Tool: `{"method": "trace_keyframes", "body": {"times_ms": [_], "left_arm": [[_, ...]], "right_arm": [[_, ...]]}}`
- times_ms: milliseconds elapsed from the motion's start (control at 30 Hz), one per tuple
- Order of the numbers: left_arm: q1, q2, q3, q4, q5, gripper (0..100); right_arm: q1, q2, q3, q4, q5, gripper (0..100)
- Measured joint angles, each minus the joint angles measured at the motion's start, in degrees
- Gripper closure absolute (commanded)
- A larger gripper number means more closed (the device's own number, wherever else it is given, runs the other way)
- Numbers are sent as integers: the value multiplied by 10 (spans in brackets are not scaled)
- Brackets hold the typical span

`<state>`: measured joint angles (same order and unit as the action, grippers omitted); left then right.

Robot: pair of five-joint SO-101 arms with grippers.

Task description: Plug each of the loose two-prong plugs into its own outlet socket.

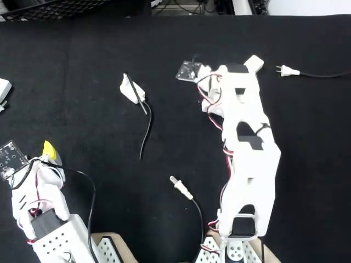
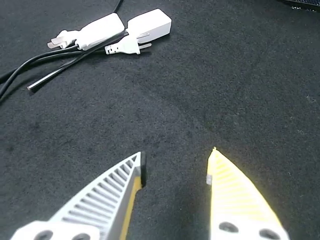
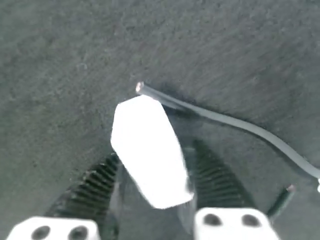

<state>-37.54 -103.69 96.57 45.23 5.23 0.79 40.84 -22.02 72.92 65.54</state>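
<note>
right wrist view: right gripper (image 3: 159, 162) is closing on a white outlet socket (image 3: 146, 140).

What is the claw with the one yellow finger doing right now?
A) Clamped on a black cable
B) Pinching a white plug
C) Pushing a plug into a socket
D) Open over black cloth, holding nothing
D: in the left wrist view the left claw has its fingers apart with black cloth between them, and the white plug lies farther off.
</note>
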Motion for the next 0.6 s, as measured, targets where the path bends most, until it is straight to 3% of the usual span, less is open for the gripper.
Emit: {"method": "trace_keyframes", "body": {"times_ms": [133, 433, 600], "left_arm": [[0, 0, 0, 0, 0, 777], [0, 0, 0, 0, 0, 777], [0, 0, 0, 0, 0, 777]], "right_arm": [[-1, 12, -62, 69, 0, 986], [-33, 12, -142, 250, 0, 986], [-68, 13, -142, 274, 0, 986]]}}
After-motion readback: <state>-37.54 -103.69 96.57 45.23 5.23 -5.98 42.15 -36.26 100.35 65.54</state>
